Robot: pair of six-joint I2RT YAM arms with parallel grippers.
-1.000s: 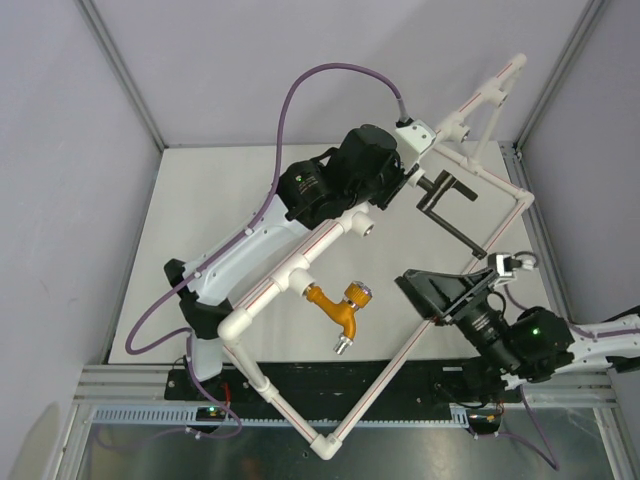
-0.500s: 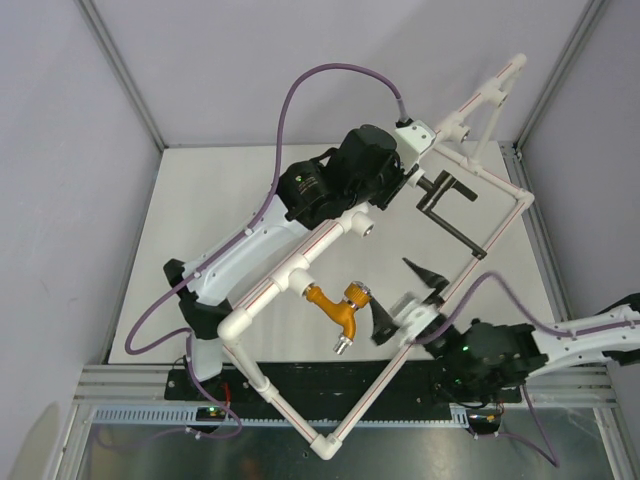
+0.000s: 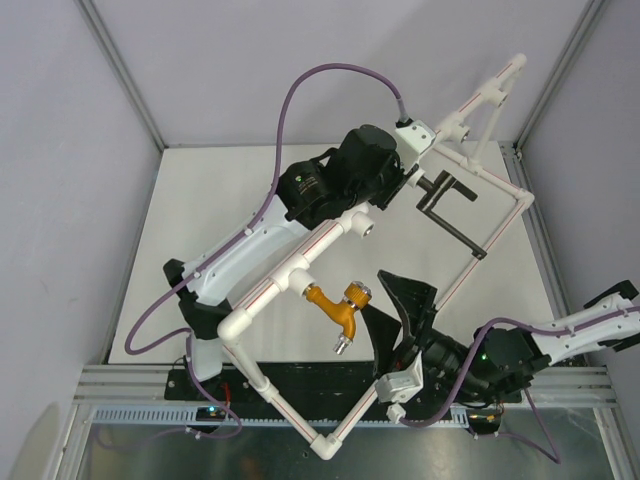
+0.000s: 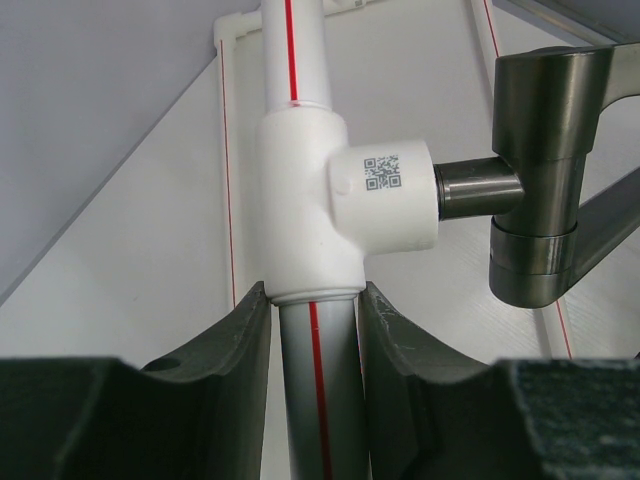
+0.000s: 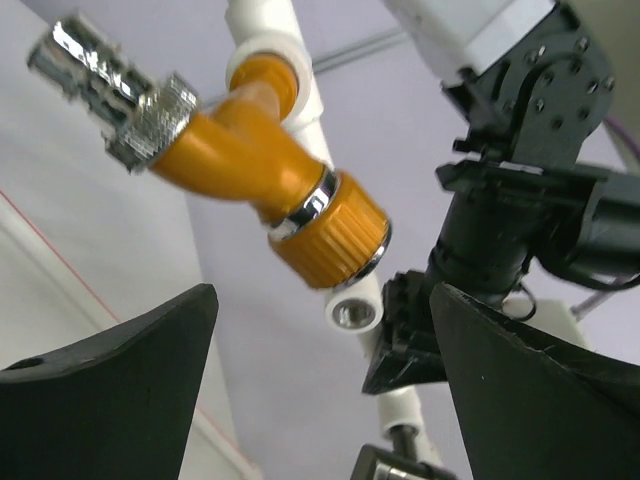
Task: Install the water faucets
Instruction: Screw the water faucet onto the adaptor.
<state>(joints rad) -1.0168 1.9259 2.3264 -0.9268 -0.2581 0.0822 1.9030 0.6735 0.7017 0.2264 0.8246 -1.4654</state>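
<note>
Now that my right gripper [image 3: 380, 296] has swung in across the frame [image 4: 298, 190], its jaws gape just beside the orange tap [image 3: 338, 305], which is already socketed in the frame. I judge tightening comes next. My left gripper [image 4: 312, 310] clamps the frame beside the black tap [image 4: 540, 200].

Table [image 3: 190, 240]: pale matte top, grey walls on 3 sides, metal rail [image 3: 130, 380] along the near edge. White pipe frame [image 3: 262, 293], red-striped, set diagonally across it, 1 corner elbow overhanging the rail. Purple cable [image 3: 155, 307] loops over the near-left part; contact unclear.
</note>
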